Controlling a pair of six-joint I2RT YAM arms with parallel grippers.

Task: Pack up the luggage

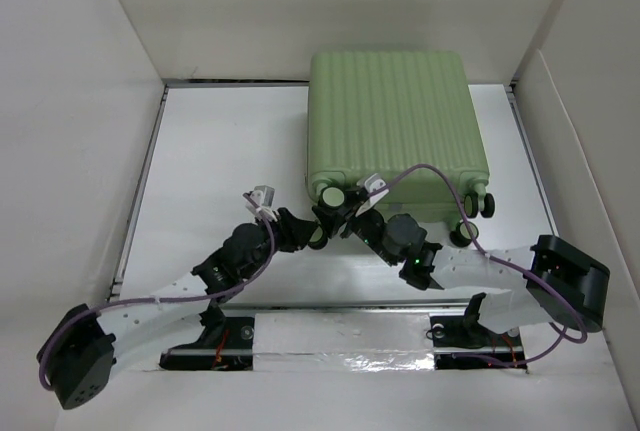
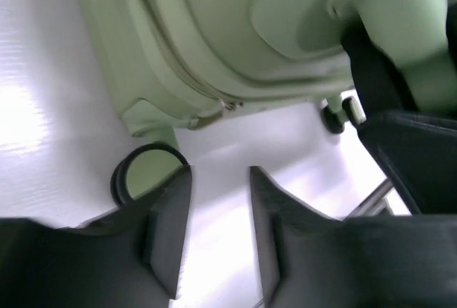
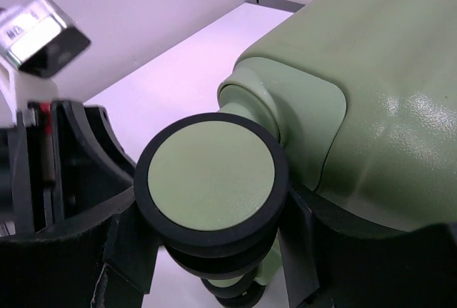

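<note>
The luggage (image 1: 390, 121) is a light-green ribbed hard-shell suitcase. It lies closed and flat at the back right of the table, wheels toward me. My right gripper (image 1: 343, 213) is closed around its near-left caster wheel (image 3: 211, 179), one finger on each side of the black rim. My left gripper (image 1: 305, 234) is open and empty just left of that wheel (image 2: 143, 172), with bare table between its fingers (image 2: 171, 222). The suitcase fills the upper part of the left wrist view. Its lining is hidden.
The right-hand caster wheels (image 1: 478, 206) stand at the suitcase's near-right corner. White walls (image 1: 80, 101) close in the table on the left, back and right. The right arm (image 2: 414, 151) is close beside my left gripper. Purple cables (image 1: 440, 176) loop over the suitcase.
</note>
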